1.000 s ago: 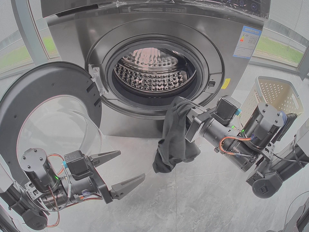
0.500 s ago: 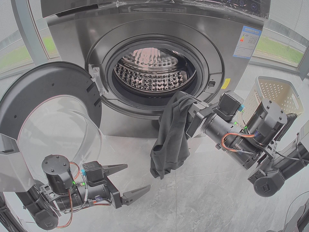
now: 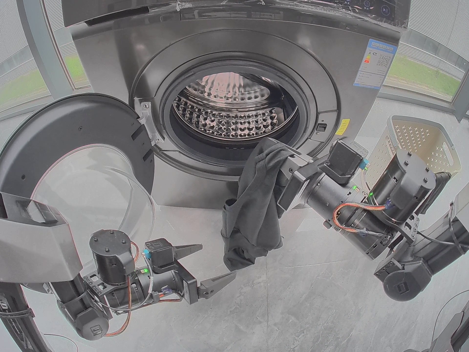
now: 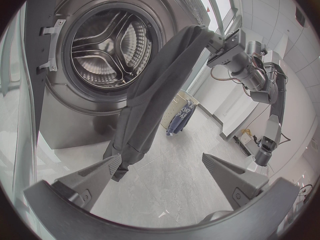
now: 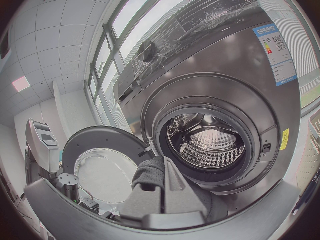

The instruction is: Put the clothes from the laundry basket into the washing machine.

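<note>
Grey floor (image 3: 312, 294) fronts the open washing machine (image 3: 342, 74), where the right gripper (image 3: 288, 165), jaws clenched on a dark garment (image 3: 254, 206) dangling at the door rim, should raise its trailing hem clear; left gripper (image 3: 216, 261) hovers low, jaws agape.

Pale grey tiled floor (image 3: 317, 294) under the washing machine (image 3: 234, 40), laundry basket (image 3: 420, 143) beside it on the right.
</note>
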Available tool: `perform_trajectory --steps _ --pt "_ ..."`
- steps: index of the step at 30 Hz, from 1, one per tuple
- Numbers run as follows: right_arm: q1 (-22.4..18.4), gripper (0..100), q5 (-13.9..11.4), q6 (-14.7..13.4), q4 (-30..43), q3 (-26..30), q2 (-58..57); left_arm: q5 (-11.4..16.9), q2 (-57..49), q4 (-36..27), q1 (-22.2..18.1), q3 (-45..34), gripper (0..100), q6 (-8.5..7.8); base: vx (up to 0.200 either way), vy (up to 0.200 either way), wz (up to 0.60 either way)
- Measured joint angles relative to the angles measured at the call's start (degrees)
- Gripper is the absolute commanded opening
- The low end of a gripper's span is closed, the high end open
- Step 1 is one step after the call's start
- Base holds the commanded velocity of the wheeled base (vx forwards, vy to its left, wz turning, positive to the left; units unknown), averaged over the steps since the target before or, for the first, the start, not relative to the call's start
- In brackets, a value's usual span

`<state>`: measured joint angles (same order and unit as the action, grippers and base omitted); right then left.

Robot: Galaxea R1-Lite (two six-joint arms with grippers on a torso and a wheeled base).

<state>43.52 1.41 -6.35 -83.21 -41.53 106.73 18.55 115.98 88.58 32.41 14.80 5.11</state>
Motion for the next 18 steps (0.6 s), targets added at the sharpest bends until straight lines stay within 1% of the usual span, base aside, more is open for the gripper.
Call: perform_trajectory --steps 5,12,18 --pt "0.44 0 0.00 -0.02 -0.07 0.22 0.00 -0.13 2.10 0.02 -0.74 2.69 100 0.04 0.000 0.000 0.00" --pt "1.12 0 0.00 -0.05 -0.18 0.52 0.00 -1.58 6.07 0.18 -1.16 8.05 100 0.24 0.000 0.000 0.00" --pt "1.54 0 0.00 -0.07 -0.21 0.68 0.00 -1.76 9.33 0.18 -1.60 12.01 100 0.39 0.000 0.000 0.00"
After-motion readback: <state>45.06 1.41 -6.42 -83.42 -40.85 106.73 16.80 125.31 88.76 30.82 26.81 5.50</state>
